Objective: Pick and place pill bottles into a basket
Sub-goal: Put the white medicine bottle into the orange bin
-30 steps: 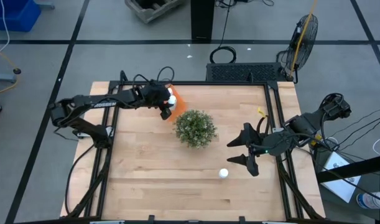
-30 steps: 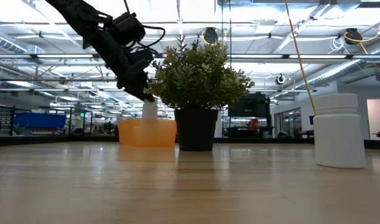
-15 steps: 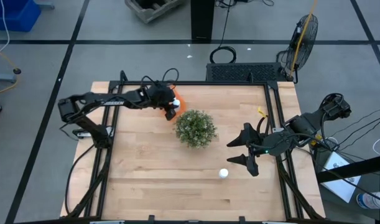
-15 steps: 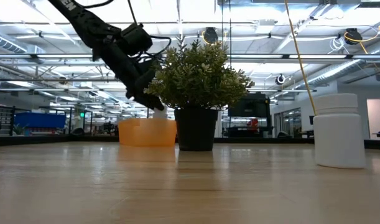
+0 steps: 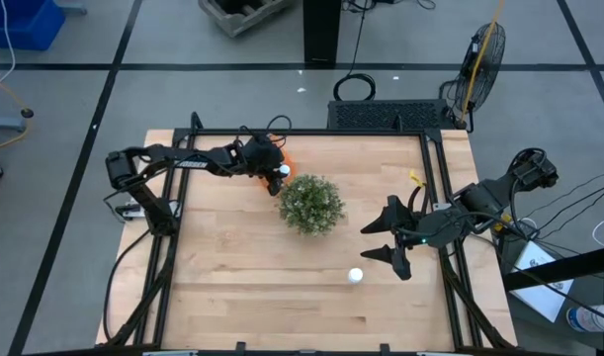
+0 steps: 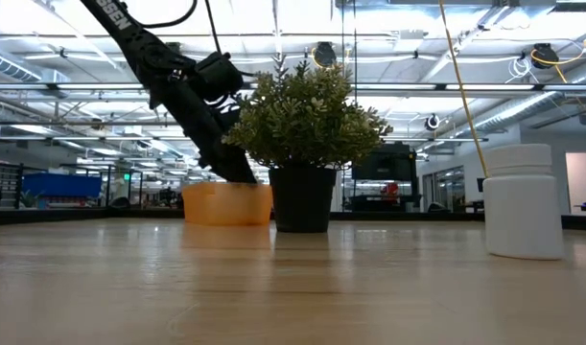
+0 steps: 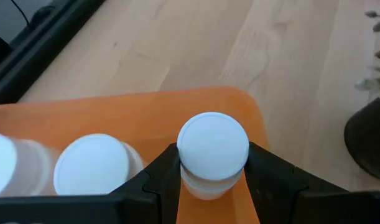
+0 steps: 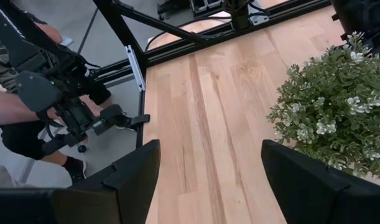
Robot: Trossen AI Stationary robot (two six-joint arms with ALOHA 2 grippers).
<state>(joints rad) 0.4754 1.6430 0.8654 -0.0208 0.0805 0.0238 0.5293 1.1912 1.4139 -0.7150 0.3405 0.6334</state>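
Note:
A white pill bottle (image 7: 213,149) sits between the fingers of my left gripper (image 7: 213,160), which is shut on it over the orange basket (image 7: 146,115) at the table's far side, next to the green plant (image 5: 310,204). In the low view the gripper (image 6: 237,171) dips behind the basket's wall (image 6: 227,203). Two more bottles (image 7: 93,165) stand in the basket. Another bottle (image 5: 355,276) stands on its base on the table near the front right. My right gripper (image 5: 373,242) hangs open above the table's right side, touching nothing. My left gripper pinches the bottle's body just under its cap (image 7: 205,182) between its two fingers (image 7: 165,180). The fingers slant down from the table's left side. The bottle's cap faces up and its lower part is inside the basket; whether it rests on the basket's floor is hidden.
The potted plant (image 6: 307,125) stands right beside the basket, at the table's middle. A person (image 8: 28,93) with a hand-held controller is beyond the table's edge in the right wrist view. Black frame rails (image 5: 435,198) run along the table's sides.
My left gripper has sunk and reached a little toward the plant, still shut on the bottle. The bottle, seen above the basket's rim a second ago, has gone down behind the basket's wall.

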